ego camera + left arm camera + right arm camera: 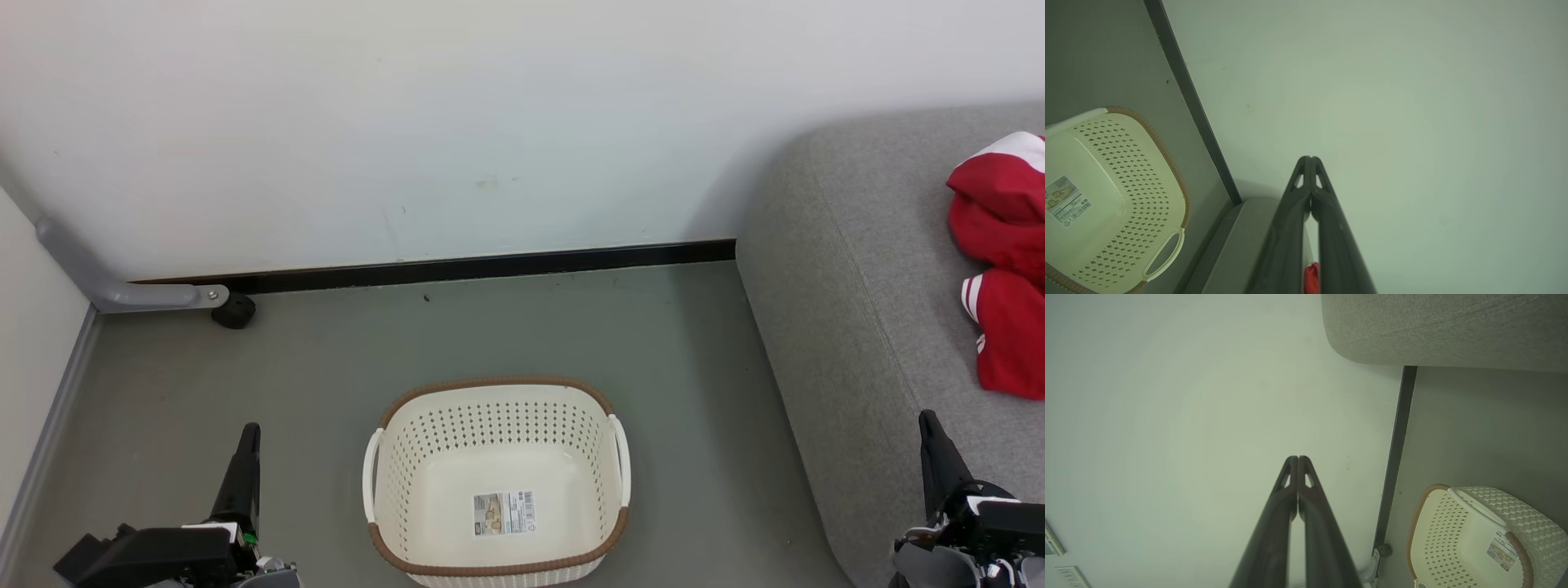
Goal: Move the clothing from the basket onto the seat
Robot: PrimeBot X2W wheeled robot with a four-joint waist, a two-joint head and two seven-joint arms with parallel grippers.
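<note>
1. The pale wall (pixel 408 122) stands ahead of both grippers, and the fingers of each point towards it. A dark skirting (pixel 490 265) runs along its foot.
2. The grey floor (pixel 490 327) lies below and between the two grippers.
3. The grey seat (pixel 865 327) lies beneath and ahead of the right gripper (pixel 928 420). It is far across from the left gripper (pixel 251 429). Its rounded corner also shows in the right wrist view (pixel 1445 326).
4. The cream basket (pixel 498 381) stands on the floor between the two grippers, nearer the left one and touching neither. No clothes lie in it. Its perforated wall shows beside the left gripper's fingers in the left wrist view (pixel 1126 171).
5. The red and white clothing (pixel 1004 269) lies crumpled on the seat, ahead of the right gripper and apart from its tip.
6. The left gripper (pixel 1309 158) is closed, its fingertips pressed together with nothing between them. A sliver of red shows through the gap lower down.
7. The right gripper (pixel 1297 458) is likewise closed on nothing, tips touching.
8. A paper label (pixel 504 513) lies on the basket's bottom, level with the left gripper.
</note>
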